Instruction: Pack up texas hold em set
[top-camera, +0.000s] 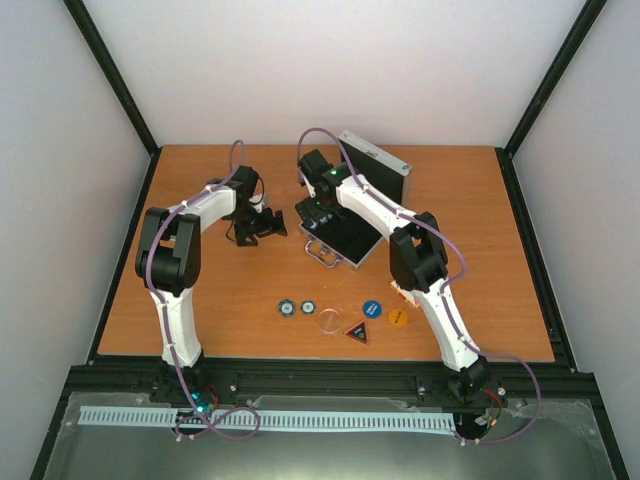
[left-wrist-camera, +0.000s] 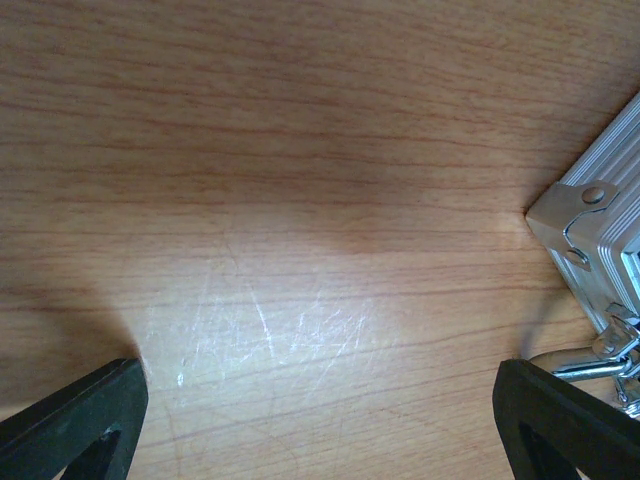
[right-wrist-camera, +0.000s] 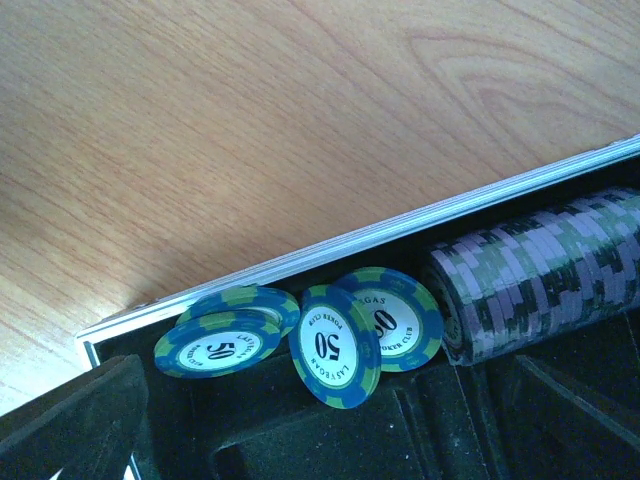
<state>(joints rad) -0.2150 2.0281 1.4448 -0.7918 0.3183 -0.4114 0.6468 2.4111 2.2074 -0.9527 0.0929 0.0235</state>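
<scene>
The silver case (top-camera: 345, 240) lies open at the middle back, its lid (top-camera: 377, 160) standing up behind. My right gripper (top-camera: 318, 207) hangs over the case's left end, open and empty (right-wrist-camera: 320, 445). Below it, several blue 50 chips (right-wrist-camera: 335, 345) lie loose and tilted in the black lining, beside a row of purple chips (right-wrist-camera: 550, 270) standing on edge. My left gripper (top-camera: 256, 226) is open and empty just left of the case, low over bare wood (left-wrist-camera: 320, 435). The case's corner (left-wrist-camera: 597, 225) and a metal handle (left-wrist-camera: 590, 365) show at its right.
On the table in front of the case lie two blue chips (top-camera: 297, 308), a clear round disc (top-camera: 328, 321), a triangular button (top-camera: 357, 331), a blue round button (top-camera: 372, 309) and an orange round button (top-camera: 397, 317). A small red thing (top-camera: 399, 292) sits by the right arm.
</scene>
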